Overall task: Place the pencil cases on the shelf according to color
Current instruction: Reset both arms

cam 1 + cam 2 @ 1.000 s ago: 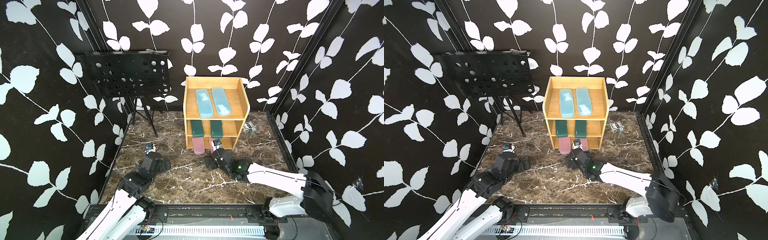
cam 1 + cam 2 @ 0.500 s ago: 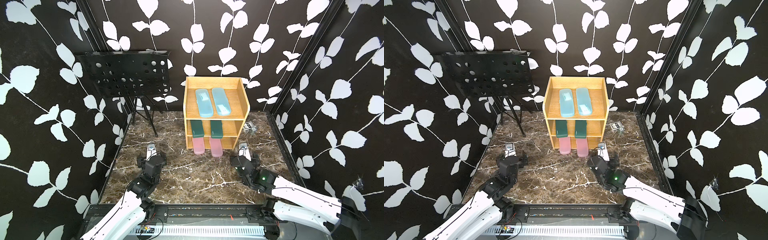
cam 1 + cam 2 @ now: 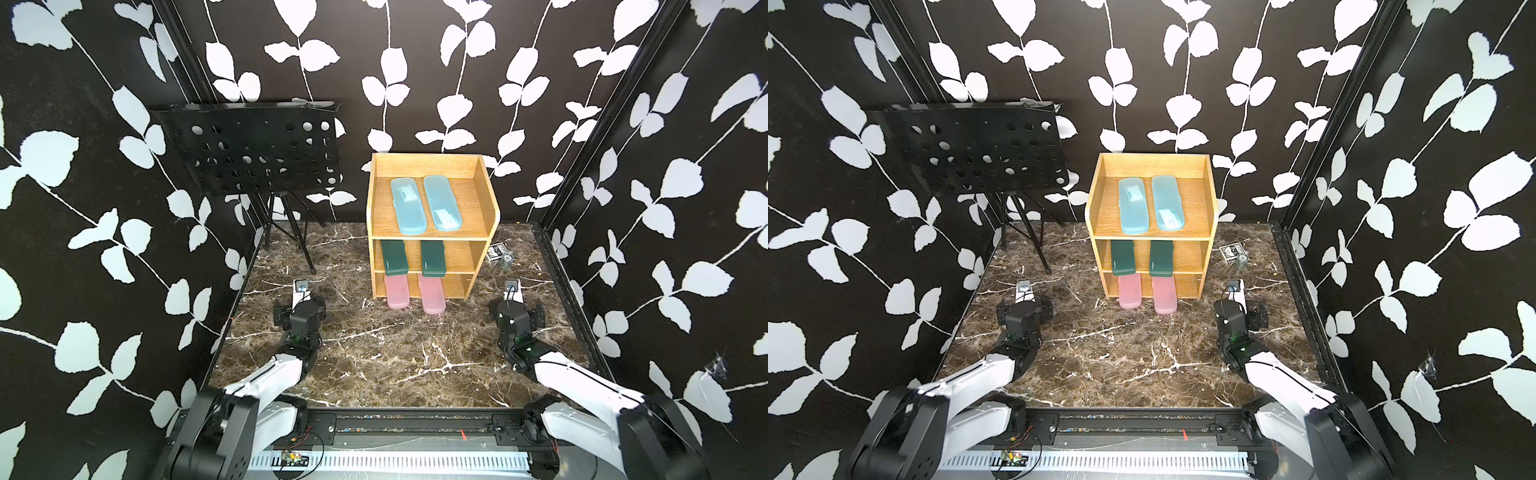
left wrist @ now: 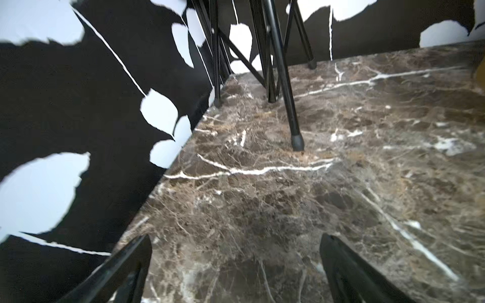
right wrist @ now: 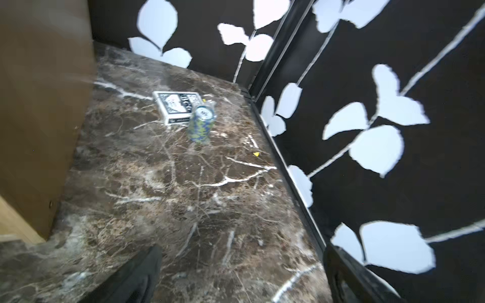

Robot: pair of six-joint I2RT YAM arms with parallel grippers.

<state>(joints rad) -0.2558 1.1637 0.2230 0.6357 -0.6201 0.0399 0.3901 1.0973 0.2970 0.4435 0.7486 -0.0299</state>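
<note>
shelf [image 3: 432, 239]: you have blue cases [image 3: 408, 204] top, green cases [image 3: 394, 257] middle, pink cases [image 3: 397, 293] bottom | left claw [image 4: 236, 238]: wide open, empty | right claw [image 5: 242, 249]: wide open, empty

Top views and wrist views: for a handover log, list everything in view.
table: one, brown marble, under everything
shelf: one, light wood, back middle of the table
light blue pencil cases: two, translucent, top tier
green pencil cases: two, dark green, middle tier
pink pencil cases: two, translucent, bottom tier, front ends jutting out
music stand: one, black, back left
card box: one, dark blue and white, right of shelf
chip stack: one, blue and green, next to card box
left end effector: one, black, open, empty, front left of shelf
right end effector: one, black, open, empty, front right of shelf
</note>
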